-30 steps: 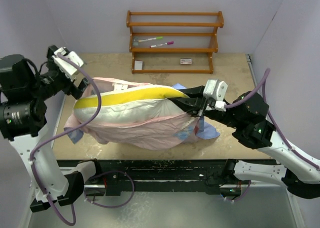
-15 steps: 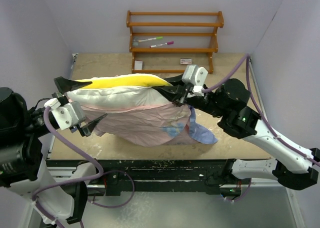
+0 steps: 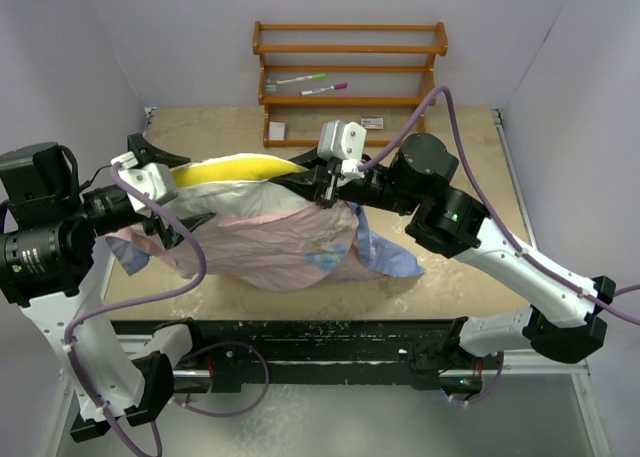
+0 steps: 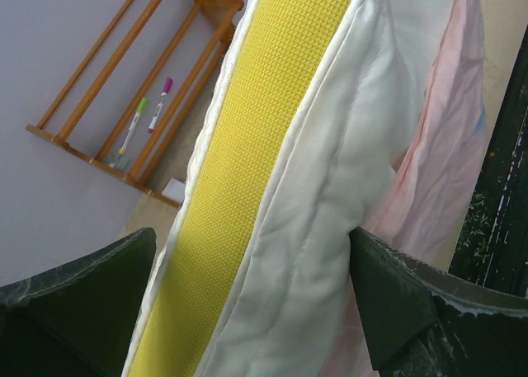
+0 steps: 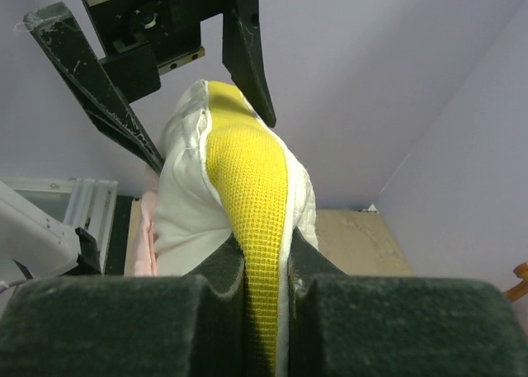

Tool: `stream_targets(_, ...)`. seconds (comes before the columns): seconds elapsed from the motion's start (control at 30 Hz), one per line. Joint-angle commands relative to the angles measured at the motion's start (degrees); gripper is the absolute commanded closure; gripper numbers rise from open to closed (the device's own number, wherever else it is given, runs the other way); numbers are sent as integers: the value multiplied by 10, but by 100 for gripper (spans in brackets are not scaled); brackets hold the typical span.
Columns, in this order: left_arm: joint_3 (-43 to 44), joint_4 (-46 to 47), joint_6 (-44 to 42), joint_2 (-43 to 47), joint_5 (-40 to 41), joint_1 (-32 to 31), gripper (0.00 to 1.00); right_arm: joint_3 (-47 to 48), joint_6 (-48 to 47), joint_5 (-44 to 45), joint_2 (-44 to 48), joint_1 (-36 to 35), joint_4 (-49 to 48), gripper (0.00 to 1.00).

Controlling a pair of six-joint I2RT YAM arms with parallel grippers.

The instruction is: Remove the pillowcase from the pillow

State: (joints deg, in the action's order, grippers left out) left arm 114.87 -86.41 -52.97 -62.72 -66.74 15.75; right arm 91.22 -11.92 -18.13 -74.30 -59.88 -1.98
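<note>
Pale lilac walls enclose a tan tabletop [image 3: 460, 157] with a wooden rack [image 3: 350, 49] at the back. Above it hangs a puffy cream-white pillow [image 3: 235, 167] with a yellow side band, its thin pink-lined blue pillowcase [image 3: 280, 247] sagging off the underside. Likely risk: the left gripper [image 3: 165, 192], jaws wide and straddling the pillow's end, could close on pillow and cover together, so nothing slides free. The right gripper [image 5: 266, 261], arm stretched across, pinches the yellow band.

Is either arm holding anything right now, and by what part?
The right tool pinches the pillow by its yellow band; the left tool is open.
</note>
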Motion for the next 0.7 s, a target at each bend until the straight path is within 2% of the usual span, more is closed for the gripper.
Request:
stream_targets(0.0, -22, -8, -38, -1, -35, 3, 5, 50, 3, -42, 1, 0, -28, 100)
stream_targets(0.03, -28, -19, -46, -5, -42, 4, 7, 53, 6, -41, -2, 0, -31, 100)
stream_targets(0.1, -46, -23, -35, -11, -55, 3, 20, 56, 16, -29, -4, 1, -47, 100)
stream_targets(0.13, -56, -23, -32, -13, -58, 3, 29, 54, 26, -12, -3, 0, -58, 96)
stream_targets(0.17, -64, -23, -32, -15, -59, 3, 44, 49, 42, 5, 1, 0, -69, 86)
stream_targets(0.2, -68, -20, -31, -16, -56, 3, 67, 39, 66, 17, 5, 1, -88, 76)
stream_targets(0.23, -70, -7, -10, -15, -50, 3, 85, 26, 78, 54, 14, 1, -106, 67)
stream_targets(0.27, -74, 23, 23, -12, -36, 3, 95, 11, 100, 91, 23, 1, -117, 60)
stream_targets(0.3, -79, 55, 49, -5, -21, 3, 100, -3, 113, 129, 33, 2, -122, 55)
stream_targets(0.37, -90, 97, 68, 10, 6, 3, 100, -33, 139, 176, 54, 8, -115, 48)
stream_targets(0.47, -101, 128, 69, 30, 34, 3, 100, -73, 185, 198, 89, 20, -68, 22)
stream_targets(0.57, -99, 119, 55, 30, 52, 3, 100, -119, 223, 201, 134, 25, -15, 13)
stream_targets(0.67, -94, 97, 28, 30, 57, 3, 100, -189, 252, 203, 195, 31, -1, 12)
